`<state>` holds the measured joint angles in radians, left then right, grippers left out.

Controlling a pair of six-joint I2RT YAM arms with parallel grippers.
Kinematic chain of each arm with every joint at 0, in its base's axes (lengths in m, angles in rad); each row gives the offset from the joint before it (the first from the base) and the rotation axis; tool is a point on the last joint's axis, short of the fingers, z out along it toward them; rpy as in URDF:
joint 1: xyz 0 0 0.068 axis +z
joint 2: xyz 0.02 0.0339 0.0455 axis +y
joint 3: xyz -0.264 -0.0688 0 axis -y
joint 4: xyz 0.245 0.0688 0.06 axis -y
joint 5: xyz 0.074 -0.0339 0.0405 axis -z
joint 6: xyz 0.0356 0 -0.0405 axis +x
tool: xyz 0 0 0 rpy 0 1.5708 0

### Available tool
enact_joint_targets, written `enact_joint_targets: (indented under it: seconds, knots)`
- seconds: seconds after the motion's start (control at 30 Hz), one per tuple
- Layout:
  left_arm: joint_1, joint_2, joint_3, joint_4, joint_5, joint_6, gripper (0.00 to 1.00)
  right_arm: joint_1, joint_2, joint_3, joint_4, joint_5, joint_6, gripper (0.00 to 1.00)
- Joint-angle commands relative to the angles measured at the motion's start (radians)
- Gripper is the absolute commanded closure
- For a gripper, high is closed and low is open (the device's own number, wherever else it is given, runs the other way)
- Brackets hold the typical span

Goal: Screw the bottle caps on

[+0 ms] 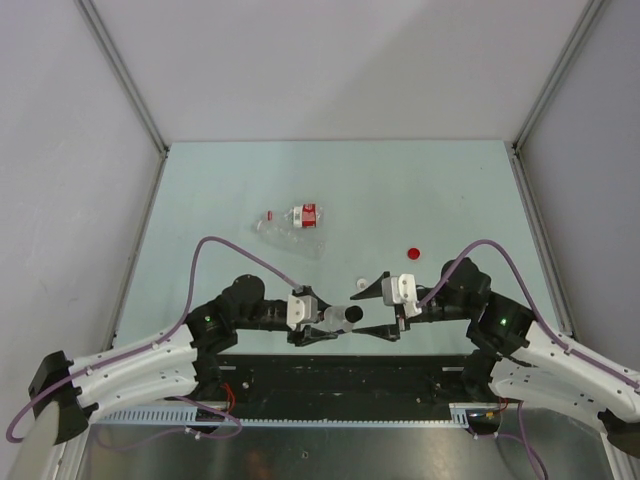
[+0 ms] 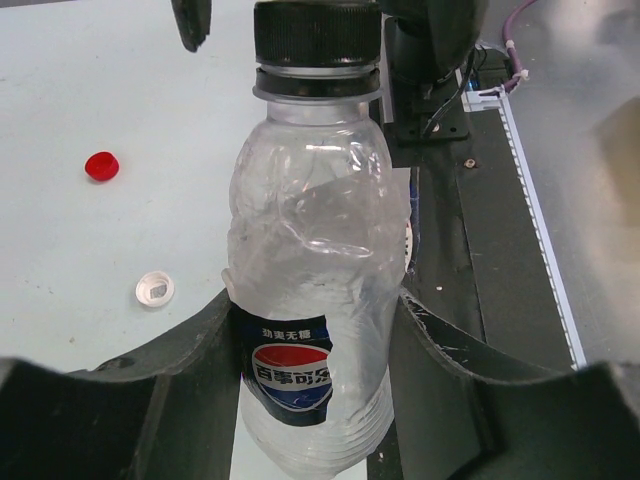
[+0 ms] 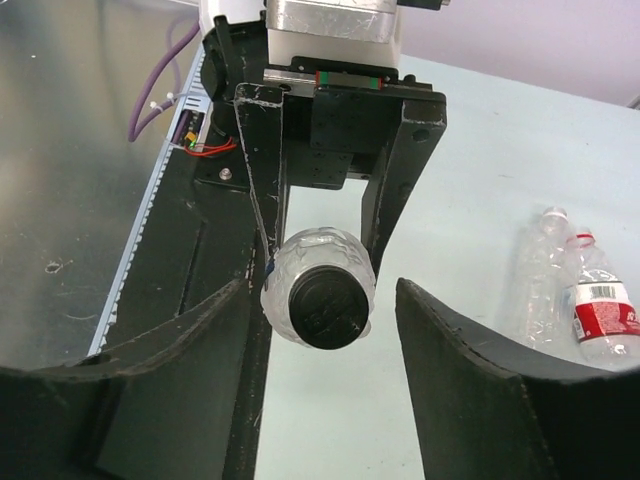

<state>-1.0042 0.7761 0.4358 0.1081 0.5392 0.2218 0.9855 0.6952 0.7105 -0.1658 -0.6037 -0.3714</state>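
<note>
Bottle (image 2: 310,250) is held roughly upright, squeezed tight in the left fingers (image 2: 190,370), long axis pointing mostly upward. Black cap (image 3: 328,303) sits on its neck, centred between the right fingers (image 3: 470,360), which are parted with gaps either side, gripping nothing.

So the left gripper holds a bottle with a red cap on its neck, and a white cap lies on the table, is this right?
Not quite: the cap on the bottle in the left gripper is black, as the left wrist view shows. The red cap lies loose on the table, near the white cap.
</note>
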Motion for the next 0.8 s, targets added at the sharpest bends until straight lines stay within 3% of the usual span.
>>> enact_joint_targets:
  seconds: [0.0, 0.3, 0.37, 0.43, 0.6, 0.77]
  knots:
    - [-0.005, -0.013, 0.045, 0.015, 0.012, 0.03, 1.0, 0.005, 0.006, 0.003, 0.008, 0.02, -0.017, 0.4]
    - [-0.005, -0.037, 0.055, 0.015, -0.009, 0.029, 1.0, 0.008, 0.014, 0.003, -0.008, 0.051, 0.013, 0.79]
    - [-0.006, -0.05, 0.062, 0.022, -0.056, 0.026, 1.0, 0.009, 0.019, 0.003, 0.001, 0.083, 0.057, 0.91]
    - [-0.006, -0.058, 0.072, 0.033, -0.147, 0.016, 1.0, 0.013, 0.034, 0.003, 0.029, 0.146, 0.136, 0.97]
    - [-0.007, -0.027, 0.091, 0.096, -0.436, 0.03, 0.98, 0.055, 0.12, 0.004, 0.192, 0.518, 0.575, 1.0]
    - [-0.007, 0.077, 0.102, 0.227, -0.683, 0.057, 1.0, 0.118, 0.225, 0.004, 0.244, 1.07, 1.142, 1.0]
